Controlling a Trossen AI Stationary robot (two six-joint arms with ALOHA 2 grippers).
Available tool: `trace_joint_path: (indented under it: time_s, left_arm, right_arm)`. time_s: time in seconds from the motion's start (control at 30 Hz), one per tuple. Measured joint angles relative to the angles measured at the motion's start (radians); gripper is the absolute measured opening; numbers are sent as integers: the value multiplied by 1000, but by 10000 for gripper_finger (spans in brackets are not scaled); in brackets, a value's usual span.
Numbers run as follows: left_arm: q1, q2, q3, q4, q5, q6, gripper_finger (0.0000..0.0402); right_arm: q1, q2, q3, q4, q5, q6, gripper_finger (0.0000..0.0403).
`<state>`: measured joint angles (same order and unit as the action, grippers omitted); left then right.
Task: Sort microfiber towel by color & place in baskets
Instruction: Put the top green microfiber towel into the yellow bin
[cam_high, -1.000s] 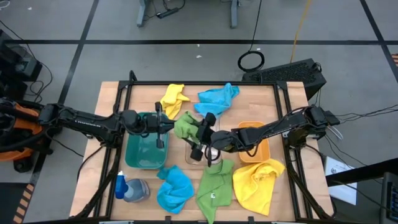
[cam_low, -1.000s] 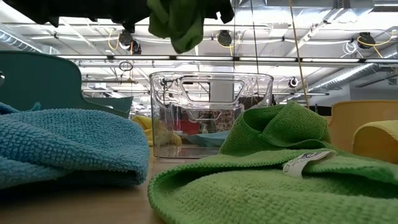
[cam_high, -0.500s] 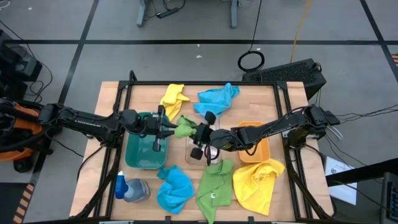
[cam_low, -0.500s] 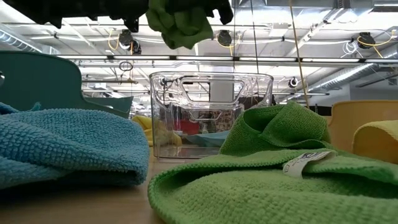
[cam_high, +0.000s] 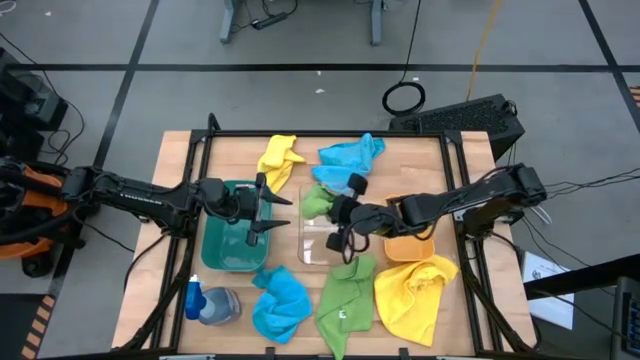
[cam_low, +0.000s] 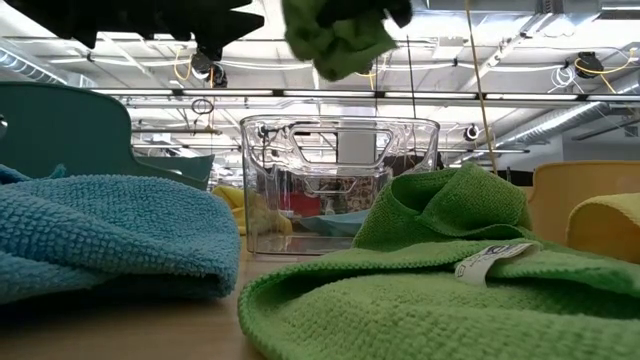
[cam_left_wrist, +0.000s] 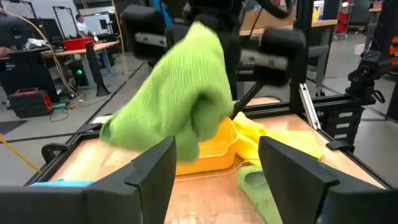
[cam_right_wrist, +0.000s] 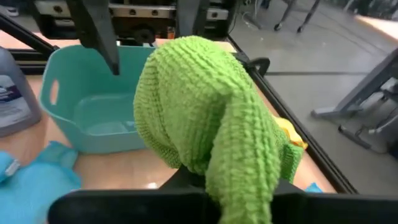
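Observation:
A bunched green microfiber towel (cam_high: 317, 200) hangs above the clear basket (cam_high: 325, 243), with my right gripper (cam_high: 333, 208) shut on it. In the low view the towel (cam_low: 335, 40) hangs well over the clear basket (cam_low: 338, 185). My left gripper (cam_high: 278, 212) stands open just left of the towel, over the right rim of the dark green basket (cam_high: 230, 245), nothing between its fingers (cam_left_wrist: 155, 171). The orange-yellow basket (cam_high: 410, 240) sits under my right arm. Yellow (cam_high: 278, 158), blue (cam_high: 350, 155), blue (cam_high: 280, 305), green (cam_high: 345, 300) and yellow (cam_high: 415, 290) towels lie flat on the table. My right gripper holds the green towel by a bunched fold (cam_right_wrist: 217, 162), several layers thick; the cloth drapes over the fingers and hides them. The fingers come level from the table's right. The towel is lifted clear and hangs slack in a clump over the clear basket.
A blue-capped spray bottle (cam_high: 195, 298) lies at the near left corner. Black frame rails (cam_high: 455, 170) run along the table's edges. Bare wood shows between the far towels and the baskets.
My right gripper has shut on the green towel and my left gripper has opened and let it go. The towel, first held at my left gripper, has gone with my right gripper toward the table's right, staying lifted above the clear basket.

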<state>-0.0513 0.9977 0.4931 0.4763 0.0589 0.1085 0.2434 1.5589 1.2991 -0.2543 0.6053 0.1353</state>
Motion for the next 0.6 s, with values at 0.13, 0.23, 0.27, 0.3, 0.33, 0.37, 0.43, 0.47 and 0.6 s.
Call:
trace_joint_path:
  time_s: [0.13, 0.23, 0.27, 0.3, 0.33, 0.37, 0.43, 0.47, 0.6]
  left_arm:
    - [-1, 0, 0, -1, -3, -2, 234]
    - [-2, 0, 0, -14, -7, -30, 234]
    - [-2, 0, 0, -18, -7, -44, 234]
    - [-2, 0, 0, -22, -7, -51, 234]
    - [-2, 0, 0, -24, -7, -51, 234]
    - [-2, 0, 0, -25, -7, -51, 235]
    - [-2, 0, 0, -26, -7, -51, 235]
    - [-2, 0, 0, -26, -8, -51, 235]
    - [-2, 0, 0, -41, -8, -51, 235]
  right_arm:
    - [22, -45, 0, -87, 2, 37, 15]
    - [40, -68, 0, -151, 0, 63, 17]
    - [46, -77, 0, -171, 1, 75, 17]
    - [52, -85, 0, -196, 1, 90, 17]
    - [60, -92, 0, -227, 1, 108, 17]
    - [66, -97, 0, -258, 1, 126, 17]
    - [78, -100, 0, -312, 1, 167, 17]
    - [85, -101, 0, -340, 1, 187, 17]
    - [107, -107, 0, -411, 1, 251, 17]
